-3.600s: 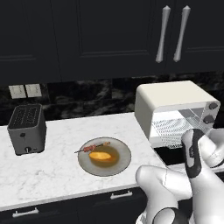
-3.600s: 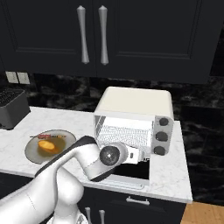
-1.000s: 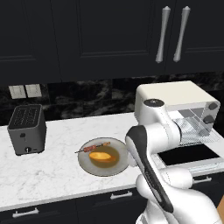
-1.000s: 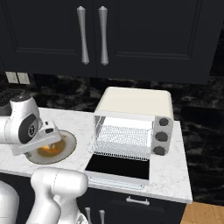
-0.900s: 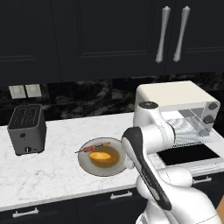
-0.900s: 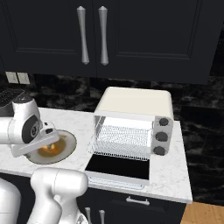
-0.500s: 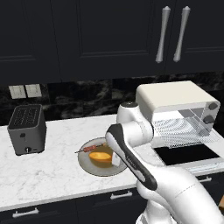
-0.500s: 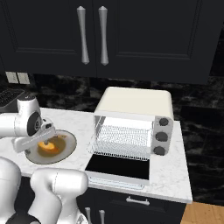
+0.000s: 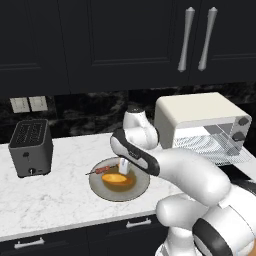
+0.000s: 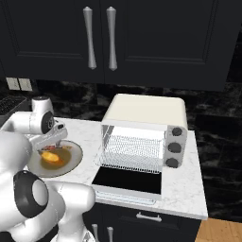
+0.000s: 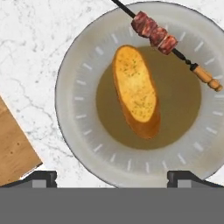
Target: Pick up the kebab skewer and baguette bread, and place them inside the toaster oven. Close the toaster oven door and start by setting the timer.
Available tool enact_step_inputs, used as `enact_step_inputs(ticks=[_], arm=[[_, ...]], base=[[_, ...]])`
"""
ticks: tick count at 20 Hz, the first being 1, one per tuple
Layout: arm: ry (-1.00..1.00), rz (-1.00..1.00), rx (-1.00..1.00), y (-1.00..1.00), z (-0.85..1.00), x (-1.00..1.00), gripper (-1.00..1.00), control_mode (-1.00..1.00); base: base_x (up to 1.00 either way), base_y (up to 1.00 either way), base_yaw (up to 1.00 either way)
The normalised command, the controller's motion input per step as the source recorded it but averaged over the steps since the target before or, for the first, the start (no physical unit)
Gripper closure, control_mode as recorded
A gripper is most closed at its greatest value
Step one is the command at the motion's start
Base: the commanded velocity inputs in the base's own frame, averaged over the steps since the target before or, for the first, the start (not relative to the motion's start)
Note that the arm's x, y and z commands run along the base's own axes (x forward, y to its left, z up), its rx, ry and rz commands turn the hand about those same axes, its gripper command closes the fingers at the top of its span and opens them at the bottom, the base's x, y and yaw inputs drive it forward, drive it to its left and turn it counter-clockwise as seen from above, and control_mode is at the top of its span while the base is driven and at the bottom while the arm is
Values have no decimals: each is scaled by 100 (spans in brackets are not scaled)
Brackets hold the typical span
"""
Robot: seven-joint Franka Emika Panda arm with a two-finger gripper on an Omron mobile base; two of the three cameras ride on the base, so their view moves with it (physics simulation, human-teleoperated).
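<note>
The gripper (image 11: 112, 177) hangs directly above the plate (image 11: 78, 144) with its jaws spread wide and nothing between them, one dark fingertip (image 11: 39, 177) showing at either side of the plate's near rim. On the plate's brown centre lies the baguette bread (image 11: 135, 89), and along the plate's edge beyond it rests the kebab skewer (image 11: 155, 33), its meat chunks over the pale rim and its wooden handle pointing across the plate. The plate sits on the white marble counter (image 9: 45, 200). To the plate's right stands the toaster oven (image 10: 144, 130), its toaster oven door (image 10: 127, 182) folded down flat and the wire rack (image 10: 134, 149) exposed. To the plate's left, well apart, stands a dark slot toaster (image 9: 31, 147). Behind the plate, black wall cabinets (image 9: 100, 45) hang above the dark backsplash.
</note>
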Motion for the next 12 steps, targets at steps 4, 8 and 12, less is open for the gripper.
enact_step_inputs(ticks=[4, 8, 12], arm=[[0, 0, -1, 24, -96, 23, -100, -100], [0, 0, -1, 23, -62, 14, -100, -100], [0, 0, 0, 14, 0, 48, -100, -100]], base=[[0, 0, 0], [0, 0, 0], [0, 0, 0]])
